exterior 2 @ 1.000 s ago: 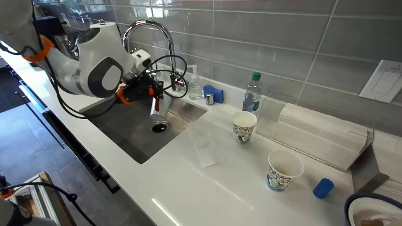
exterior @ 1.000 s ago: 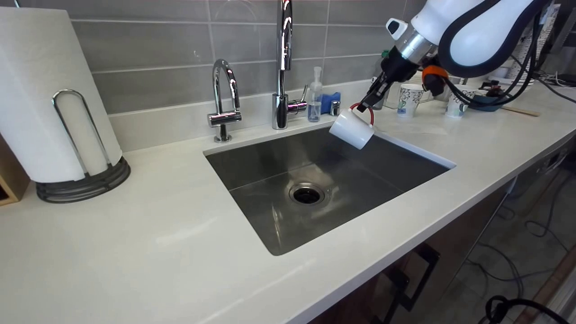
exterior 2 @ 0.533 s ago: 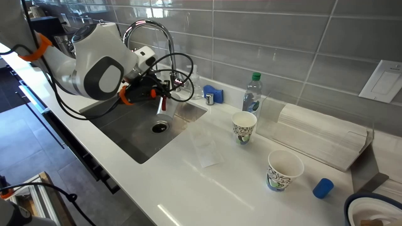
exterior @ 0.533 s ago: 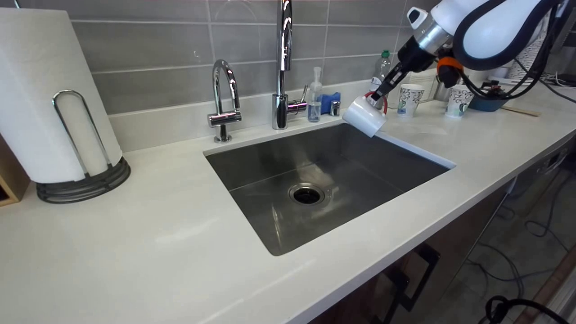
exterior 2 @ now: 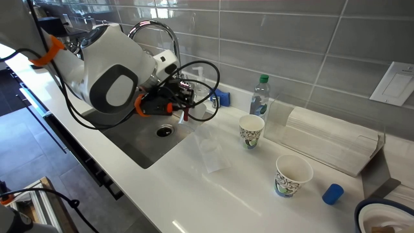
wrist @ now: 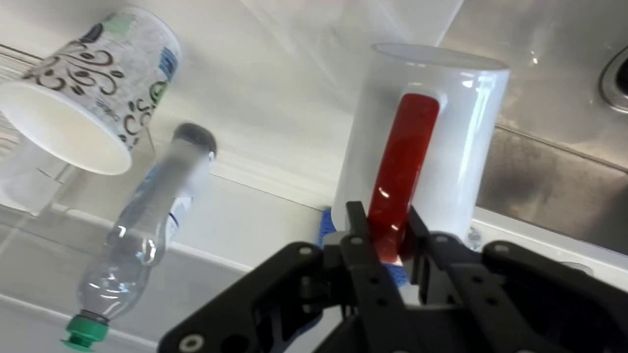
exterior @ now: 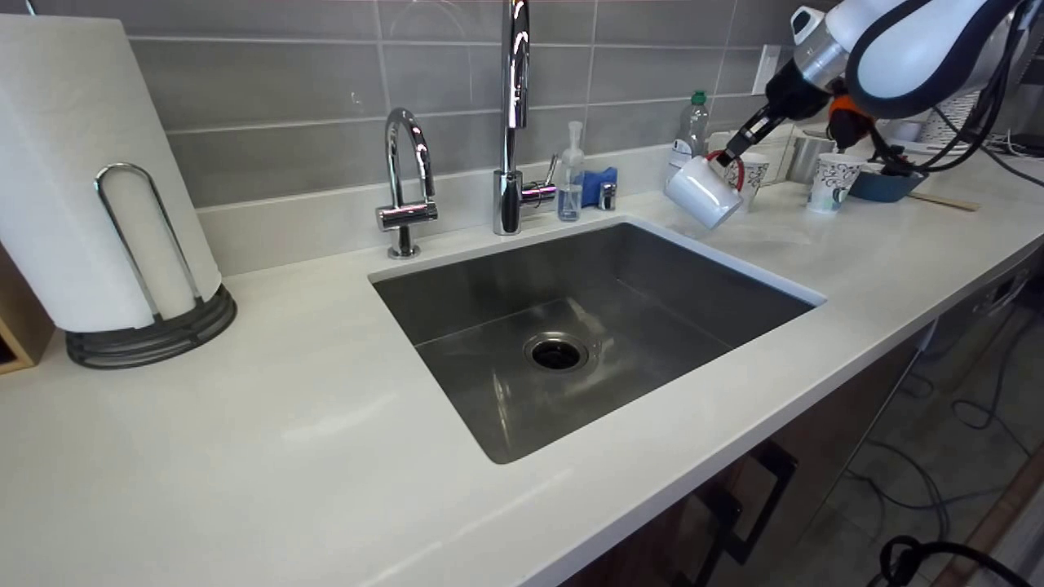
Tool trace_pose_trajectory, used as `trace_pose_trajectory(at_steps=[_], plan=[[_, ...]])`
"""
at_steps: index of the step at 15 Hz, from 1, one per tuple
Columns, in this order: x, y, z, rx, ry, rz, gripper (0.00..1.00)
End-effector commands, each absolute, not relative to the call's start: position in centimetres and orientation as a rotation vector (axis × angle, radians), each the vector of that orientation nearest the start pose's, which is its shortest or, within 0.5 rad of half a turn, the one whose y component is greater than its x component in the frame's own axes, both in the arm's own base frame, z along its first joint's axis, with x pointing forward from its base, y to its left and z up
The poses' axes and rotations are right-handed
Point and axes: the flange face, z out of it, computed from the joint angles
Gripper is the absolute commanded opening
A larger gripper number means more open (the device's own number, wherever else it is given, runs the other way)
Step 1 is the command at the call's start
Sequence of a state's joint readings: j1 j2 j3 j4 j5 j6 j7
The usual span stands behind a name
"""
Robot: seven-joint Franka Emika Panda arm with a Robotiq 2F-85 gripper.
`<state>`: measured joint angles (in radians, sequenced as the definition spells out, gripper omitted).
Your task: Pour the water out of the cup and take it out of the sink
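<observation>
White, tilted, the cup hangs lower left of the end effector pinching its handle, upper right in an exterior view; mouth hidden, we think.

I'm standing in a kitchen, whether home or office I can't tell: a steel sink sits in a white counter, with two chrome taps behind it and grey tiles at the back. A pump bottle, paper towels and paper cups stand on top; dark cupboards run below.
</observation>
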<state>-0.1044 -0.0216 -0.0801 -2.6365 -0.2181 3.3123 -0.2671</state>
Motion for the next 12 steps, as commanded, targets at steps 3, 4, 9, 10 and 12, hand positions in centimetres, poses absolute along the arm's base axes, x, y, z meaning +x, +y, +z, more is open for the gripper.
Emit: trace_pose_trajectory(at_steps=[3,4,9,10,12], plan=[[47.5,-10.9,35.9,-3.127,-0.328,-1.224,0.05],[47.7,-11.4,36.0,-3.13,-0.315,-1.238,0.05],[49.4,-13.1,35.4,-3.138,-0.29,-1.278,0.05],[49.8,-12.9,35.0,-3.138,-0.29,-1.28,0.05],[50.4,-12.7,33.9,-3.139,-0.283,-1.278,0.05]])
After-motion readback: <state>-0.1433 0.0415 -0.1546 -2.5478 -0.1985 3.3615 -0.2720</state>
